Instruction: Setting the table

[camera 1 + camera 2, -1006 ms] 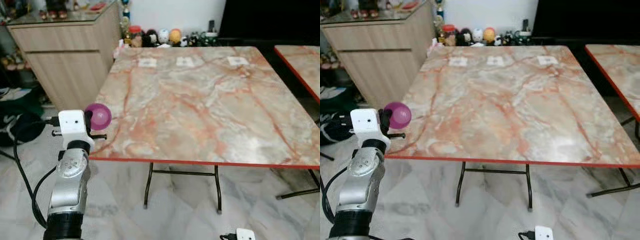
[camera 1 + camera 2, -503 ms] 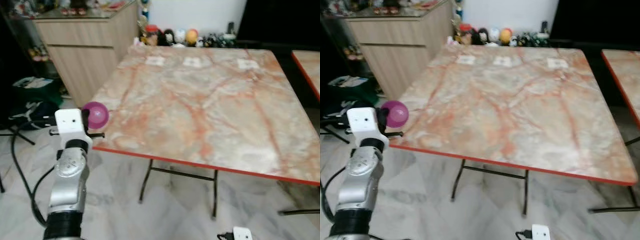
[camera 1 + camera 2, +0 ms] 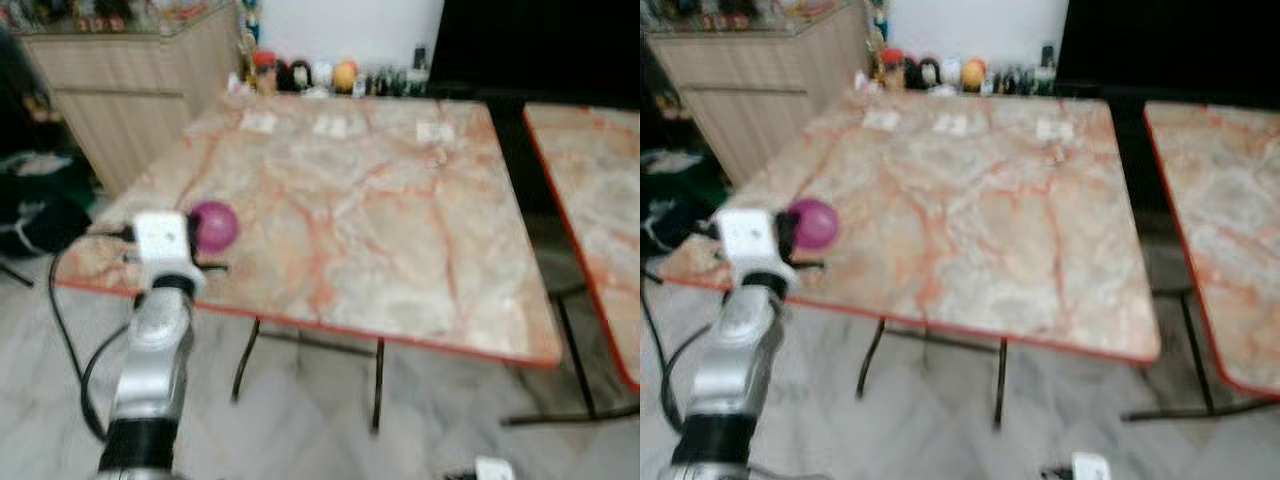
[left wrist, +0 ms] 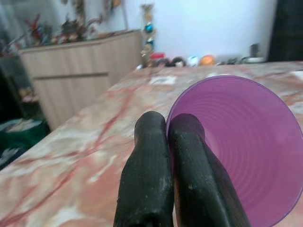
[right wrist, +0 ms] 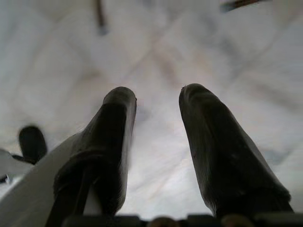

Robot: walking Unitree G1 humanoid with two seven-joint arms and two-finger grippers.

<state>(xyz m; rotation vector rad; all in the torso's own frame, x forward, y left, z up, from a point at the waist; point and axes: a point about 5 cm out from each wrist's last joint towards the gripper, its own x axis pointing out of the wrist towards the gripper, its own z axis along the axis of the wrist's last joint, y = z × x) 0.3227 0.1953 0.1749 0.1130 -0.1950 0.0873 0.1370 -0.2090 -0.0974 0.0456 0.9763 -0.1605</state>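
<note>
your left hand (image 4: 165, 127) is clamped on the purple cup's (image 4: 246, 146) rim | cup's up over the bench's (image 3: 380, 230) near-left corner, not touching it | right hand (image 5: 156, 101) hangs below the bench, fingers apart over the floor (image 5: 57, 52)

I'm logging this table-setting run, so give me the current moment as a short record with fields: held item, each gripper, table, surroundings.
held item: purple plastic cup, pinched at its rim
left gripper: fingers shut on the cup, raised above the near left corner of the table
right gripper: fingers open, hanging idle over the pale floor
table: orange-veined marble-pattern table with a red edge; three small white cards at its far side
surroundings: wooden cabinet at far left; second similar table at right
</note>
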